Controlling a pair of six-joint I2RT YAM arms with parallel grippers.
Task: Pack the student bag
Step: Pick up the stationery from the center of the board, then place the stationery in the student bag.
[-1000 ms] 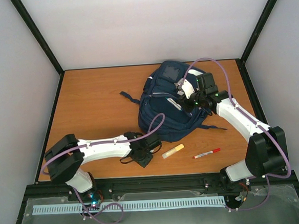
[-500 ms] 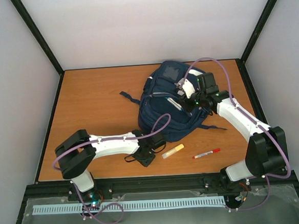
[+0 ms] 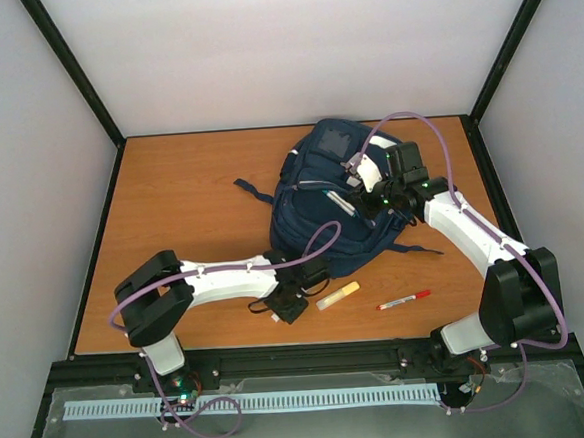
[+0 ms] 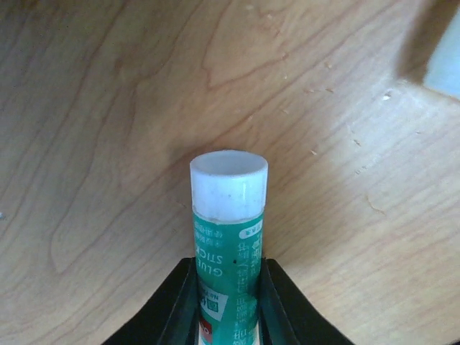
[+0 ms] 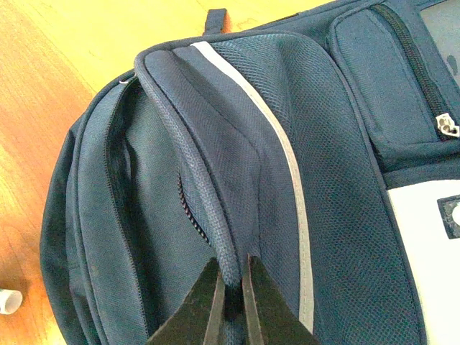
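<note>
The student bag [image 3: 326,202], navy with thin white stripes, lies at the right middle of the table. My right gripper [image 3: 362,187] is on top of it, shut on the piped rim of an unzipped pocket [image 5: 215,215], jaws pinching the fabric [image 5: 231,287]. My left gripper [image 3: 288,306] is near the front edge, in front of the bag. It is shut on a green glue stick with a white cap [image 4: 228,230], held between the jaws [image 4: 227,302] close over the wood.
A yellow stick with a white cap [image 3: 338,296] lies just right of the left gripper. A red pen [image 3: 404,298] lies further right. A dark strap [image 3: 253,191] trails from the bag's left side. Black frame posts stand at the table's edges.
My left arm has swung right, its elbow moving toward the middle, and its gripper has shifted slightly right with the glue stick. The right arm and the bag have not moved.
</note>
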